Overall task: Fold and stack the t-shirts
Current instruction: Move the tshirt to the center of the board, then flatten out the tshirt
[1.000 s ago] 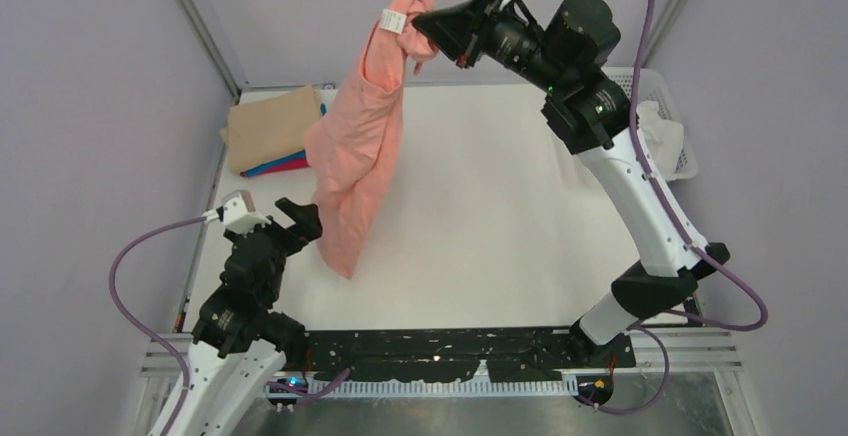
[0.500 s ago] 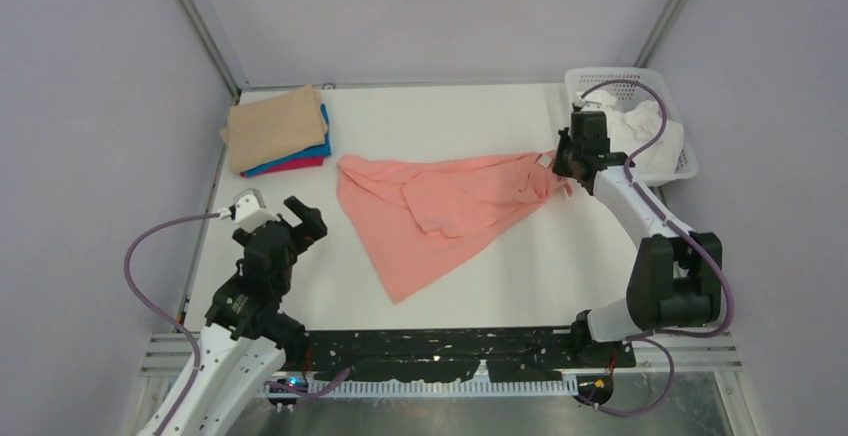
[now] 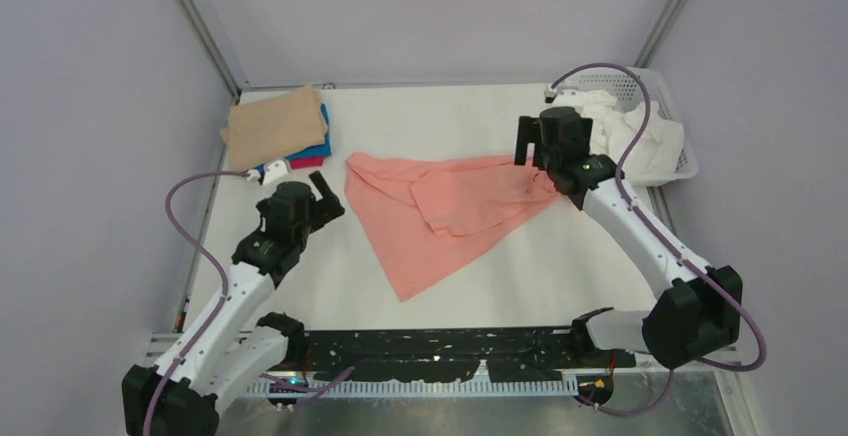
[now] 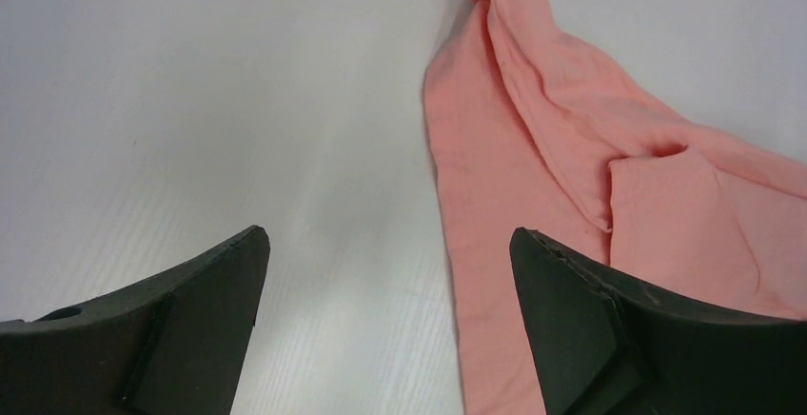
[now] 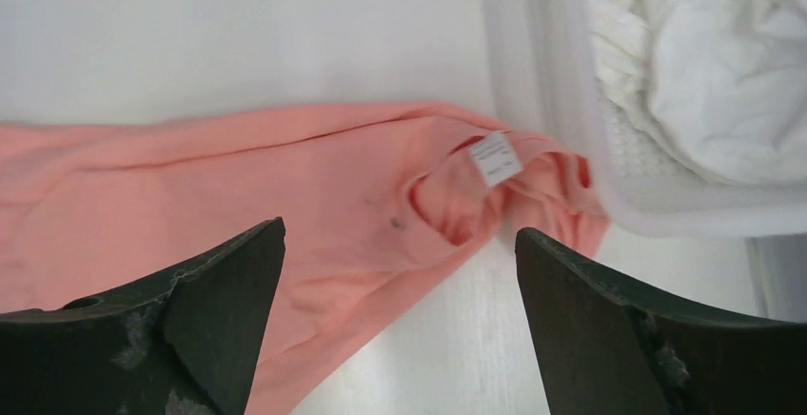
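One salmon-pink t-shirt [image 3: 440, 206] lies rumpled at the centre of the table [image 3: 450, 121], three folded t-shirts [image 3: 275, 128] (tan over blue over magenta) are stacked at ten o'clock — the left gripper [image 4: 385, 248] at nine and the right gripper [image 5: 400, 244] at two both gape empty.

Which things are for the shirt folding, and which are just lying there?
For the job: pink t-shirt spread on the table; folded stack of tan, blue and magenta shirts.
Also for the job: white basket, with white cloth inside.
Just lying about: nothing.
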### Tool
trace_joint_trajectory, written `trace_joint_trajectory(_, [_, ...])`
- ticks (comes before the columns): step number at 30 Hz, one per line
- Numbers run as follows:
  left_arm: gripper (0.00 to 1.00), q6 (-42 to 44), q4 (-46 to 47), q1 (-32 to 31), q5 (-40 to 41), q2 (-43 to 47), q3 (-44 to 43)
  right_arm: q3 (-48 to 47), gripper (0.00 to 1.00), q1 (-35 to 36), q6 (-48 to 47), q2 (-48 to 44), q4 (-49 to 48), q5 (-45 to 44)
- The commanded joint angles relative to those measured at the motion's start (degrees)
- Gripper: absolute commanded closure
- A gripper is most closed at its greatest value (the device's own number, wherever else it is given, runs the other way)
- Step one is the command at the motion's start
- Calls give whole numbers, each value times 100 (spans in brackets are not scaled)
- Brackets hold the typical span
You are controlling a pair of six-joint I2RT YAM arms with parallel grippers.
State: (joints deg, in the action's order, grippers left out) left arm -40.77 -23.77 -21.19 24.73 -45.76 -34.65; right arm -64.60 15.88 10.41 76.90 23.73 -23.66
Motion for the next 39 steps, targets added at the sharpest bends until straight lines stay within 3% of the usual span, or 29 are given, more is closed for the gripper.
trace_joint_trajectory(1, [0,190,1019,637,-1268,-979,-830,659,4,1277,9,-527,-503,581])
trace_joint_trajectory(7, [0,505,618,836,-1816,-3371,-2574,758,4,2881,174,343,-982,1342])
trace_joint_trajectory(11, [1,518,371,920,-1704,-4578,-3544,509,5,3363,156,978,-991,900])
trace_joint_trajectory(16, [18,509,-187,1111,-1785,-5858,-4760,277,5,3788,154,1496,-917,258])
trace_joint_trajectory(20, [22,429,-381,1125,-2025,-6400,-5208,1,4,3925,265,1948,-562,-505])
trace_joint_trajectory(28, [33,114,-222,1151,-2339,-6932,-5408,-351,4,3993,384,2467,-385,-967])
trace_joint_trajectory(31, [43,1,-206,1160,-2446,-7163,-5517,-356,4,3993,424,2507,-402,-965])
trace_joint_trajectory(34, [75,-54,-227,1160,-2638,-7238,-5542,-333,3,3989,426,2533,-436,-973])
trace_joint_trajectory(37, [100,-103,-225,1161,-2530,-7146,-5447,-362,1,3999,430,2614,-432,-927])
trace_joint_trajectory(39, [100,-94,-218,1161,-2524,-7035,-5334,-423,4,4001,453,2693,-450,-827])
